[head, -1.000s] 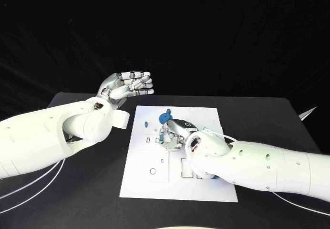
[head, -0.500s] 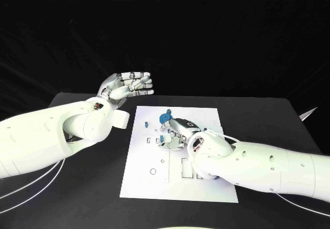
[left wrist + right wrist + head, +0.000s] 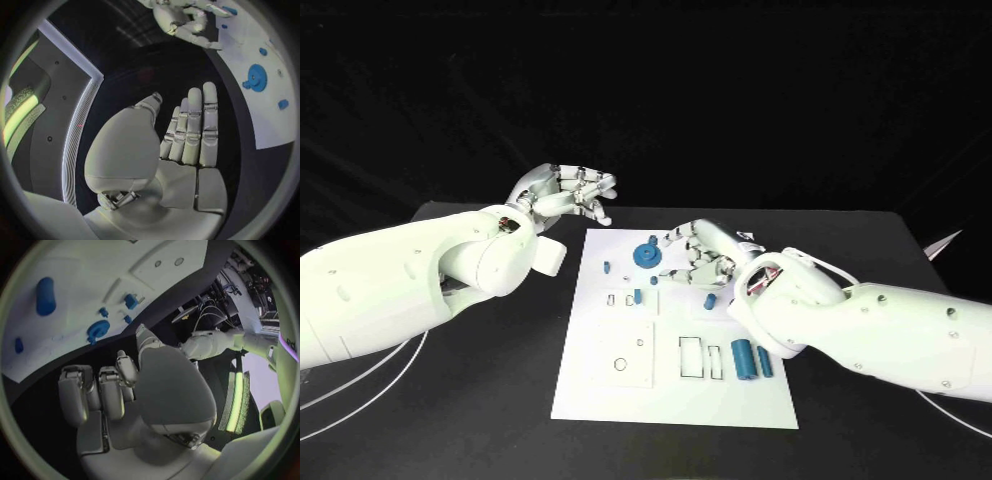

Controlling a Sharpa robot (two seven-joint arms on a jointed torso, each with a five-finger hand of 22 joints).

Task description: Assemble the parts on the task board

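Now | task board long axis runs away fr robot | L hand fingers curled, empty | R hand fingers mostly curled, empty

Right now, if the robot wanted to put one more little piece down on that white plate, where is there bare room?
The task board is bare along its near edge, below the two blue cylinders. Its middle is crowded: the blue gear, small pegs and the right hand hovering over them.
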